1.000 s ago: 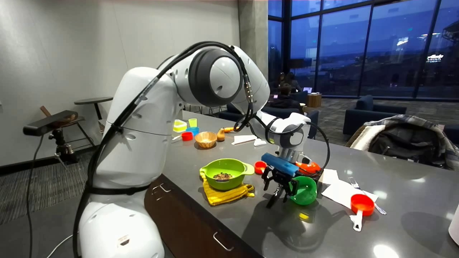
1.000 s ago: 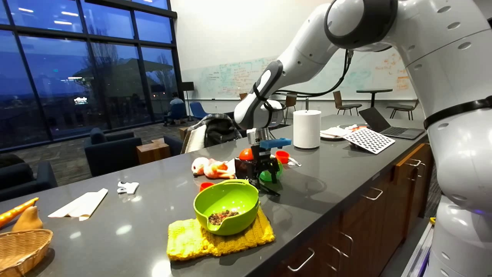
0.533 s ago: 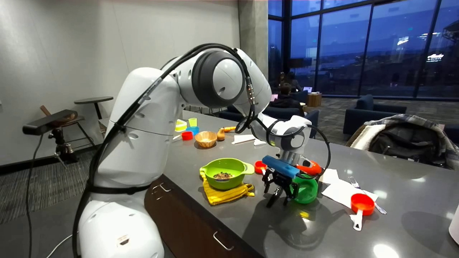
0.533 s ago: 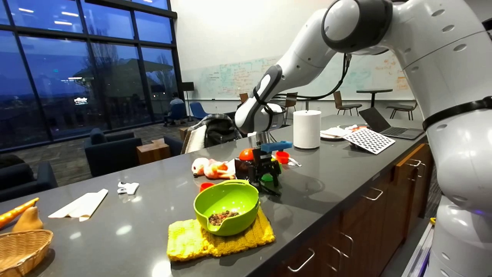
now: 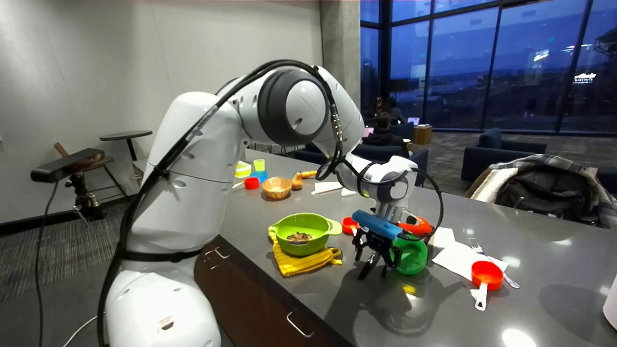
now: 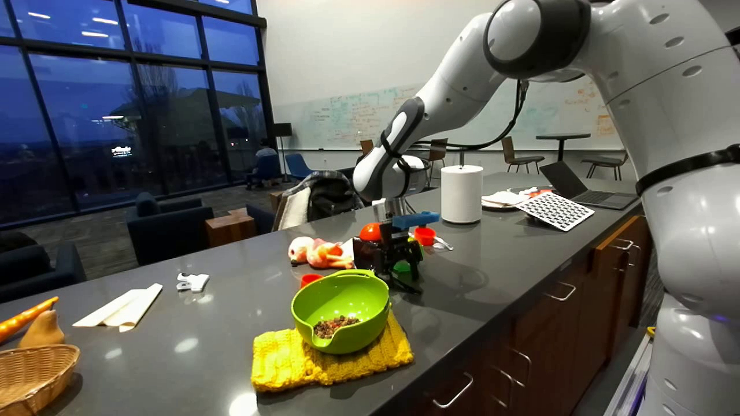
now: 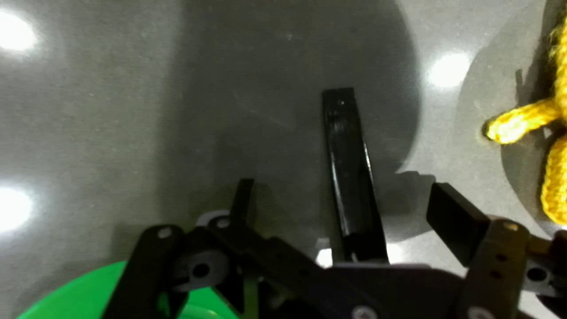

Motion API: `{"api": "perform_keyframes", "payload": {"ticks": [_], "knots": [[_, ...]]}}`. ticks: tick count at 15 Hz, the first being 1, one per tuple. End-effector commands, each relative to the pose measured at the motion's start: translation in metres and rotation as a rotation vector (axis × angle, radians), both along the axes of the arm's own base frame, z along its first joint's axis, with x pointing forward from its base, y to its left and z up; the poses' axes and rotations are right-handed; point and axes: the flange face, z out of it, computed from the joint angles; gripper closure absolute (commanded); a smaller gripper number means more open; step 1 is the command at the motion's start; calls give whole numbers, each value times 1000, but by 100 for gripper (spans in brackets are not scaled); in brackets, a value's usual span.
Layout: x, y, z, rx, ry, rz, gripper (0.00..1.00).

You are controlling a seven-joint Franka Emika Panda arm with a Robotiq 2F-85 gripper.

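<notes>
My gripper [image 7: 343, 206] stands open low over the dark counter, its fingers well apart. Between them runs a narrow black handle [image 7: 350, 164], with clear space on both sides; its near end is hidden behind the gripper body. In an exterior view the gripper [image 5: 377, 256] is right beside a green cup-like container [image 5: 410, 260], whose mouth faces the camera. Part of that green container [image 7: 84, 292] shows at the wrist view's lower left. A lime-green bowl [image 6: 361, 294] with a dry speckled mix sits on a yellow knitted cloth [image 6: 283, 361], in both exterior views.
A red measuring cup [image 5: 350, 225] lies behind the gripper. Another red cup [image 5: 487, 274] rests by a fork [image 5: 512, 281] and white napkins [image 5: 458, 259]. A pink toy-like object [image 6: 318, 252], an orange-red round item [image 6: 370, 231] and a paper towel roll [image 6: 461, 193] stand around.
My gripper has come down slightly since a second ago, and over the last half second it has stayed in place. The jaws have remained apart.
</notes>
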Motion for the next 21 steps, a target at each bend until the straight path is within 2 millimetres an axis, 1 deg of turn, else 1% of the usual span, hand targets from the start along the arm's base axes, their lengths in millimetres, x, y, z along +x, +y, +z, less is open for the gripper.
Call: {"api": "perform_keyframes", "payload": {"ticks": [1, 6, 7, 8, 10, 12, 13, 15, 16, 18, 19, 21], "knots": [[-6, 2, -6, -72, -16, 19, 0], [-9, 9, -8, -114, -17, 22, 0], [-10, 10, -8, -113, -16, 23, 25], [-10, 9, -8, -112, -16, 25, 27], [-10, 6, -4, -112, -19, 23, 37], [-10, 2, 0, -108, -24, 16, 51], [-10, -1, 2, -103, -25, 12, 61], [-9, -6, 5, -95, -28, 4, 75], [-9, -9, 6, -92, -30, 0, 84], [-10, -12, 8, -87, -31, -4, 97], [-10, -12, 8, -83, -31, -5, 94], [-10, -11, 11, -76, -30, 2, 94]]}}
